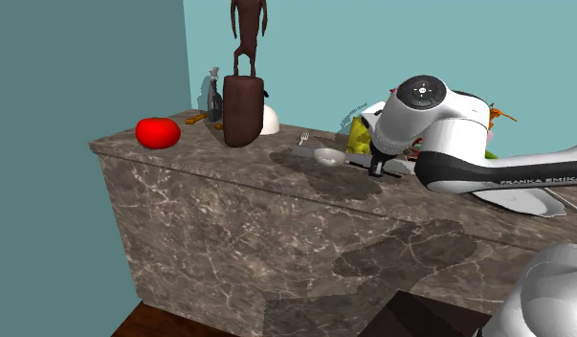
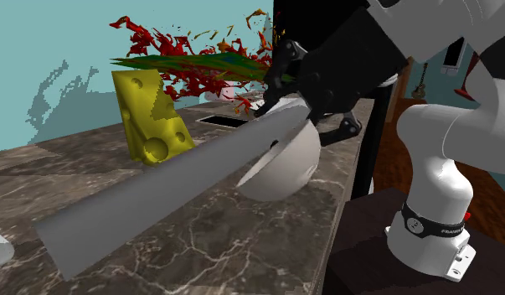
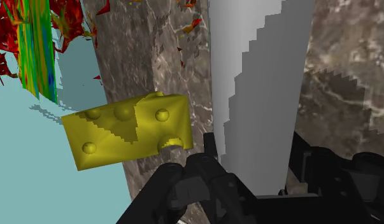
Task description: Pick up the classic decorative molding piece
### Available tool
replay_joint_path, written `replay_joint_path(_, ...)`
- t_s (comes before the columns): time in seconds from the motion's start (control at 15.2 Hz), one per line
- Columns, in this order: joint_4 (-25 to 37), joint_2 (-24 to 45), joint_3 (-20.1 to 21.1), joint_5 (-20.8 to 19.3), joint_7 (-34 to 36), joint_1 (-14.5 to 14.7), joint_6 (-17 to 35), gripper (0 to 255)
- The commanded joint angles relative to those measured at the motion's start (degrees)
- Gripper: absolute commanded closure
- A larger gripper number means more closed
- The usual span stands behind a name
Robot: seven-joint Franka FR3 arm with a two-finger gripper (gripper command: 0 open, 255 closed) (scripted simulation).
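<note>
The molding piece is a long grey strip with a smooth surface, lying along the marble counter. My black gripper straddles it near one end, and the fingers stand open on either side of it. In the shoulder view the gripper points down at the counter behind my white arm, and the strip's far end shows past the arm. In the second exterior view the gripper sits at the strip's upper end. I cannot tell whether the strip is off the counter.
A yellow cheese wedge stands beside the strip, with a red and green plant behind it. A pale bowl, a fork, a dark brown figure, a bottle and a red ball-like thing lie toward the shoulder view's left.
</note>
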Motion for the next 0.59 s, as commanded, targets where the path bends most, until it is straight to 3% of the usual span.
replay_joint_path(0.0, 1.2, -0.6, -0.2, 0.7, -1.3, 0.3, -1.3, 255)
replay_joint_path(0.53, 5.0, -1.2, -0.7, 2.3, -4.6, 0.8, -4.8, 255)
